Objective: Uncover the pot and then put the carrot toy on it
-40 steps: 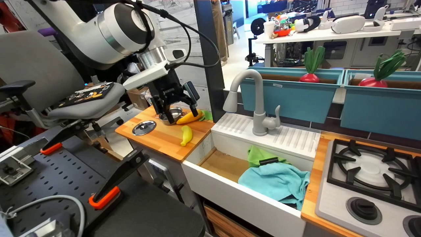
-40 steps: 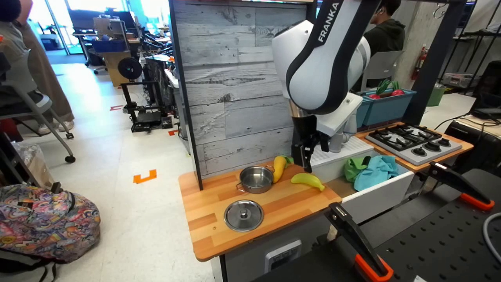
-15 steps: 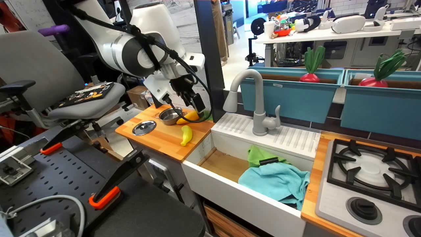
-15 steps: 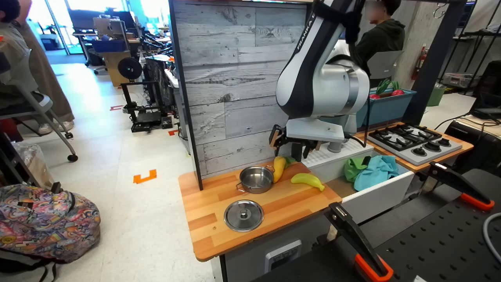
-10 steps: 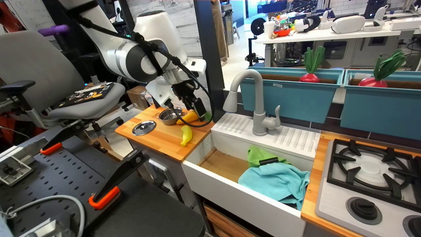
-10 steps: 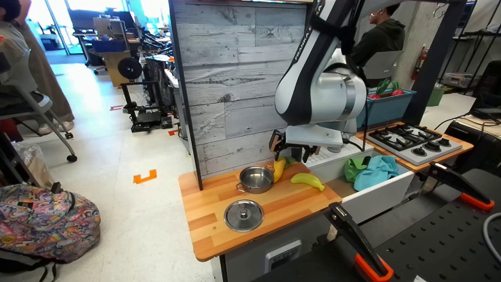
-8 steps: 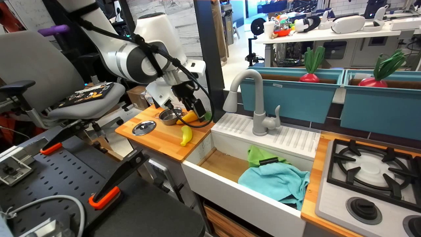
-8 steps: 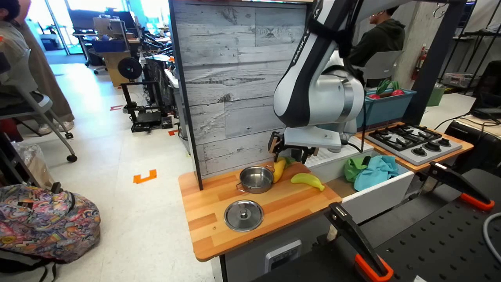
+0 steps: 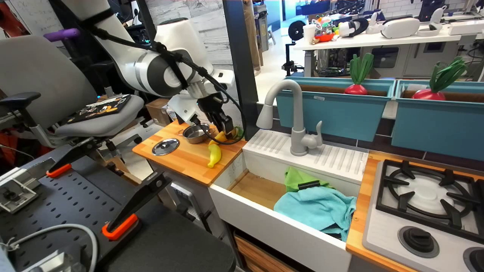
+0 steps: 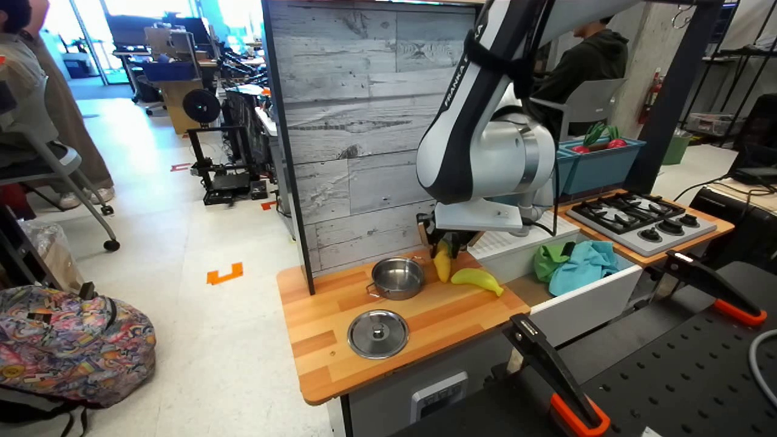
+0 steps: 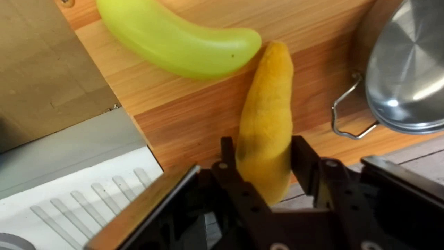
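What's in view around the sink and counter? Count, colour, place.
pot: 1, silver, open on the wooden counter
lid: 1, silver, beside the pot
banana: 1, yellow, on the counter
carrot: 1, orange-yellow, between pot and banana
sink: 1, white, beside the counter
cloths: 2, green and blue, in the sink
faucet: 1, grey, behind the sink
stove: 1, grey and black, beside the sink
planters: 2, blue, behind sink and stove
radishes: 2, red, one per planter
arm: 1, white, over the counter
tool: 1, black, fingers against both sides of the carrot
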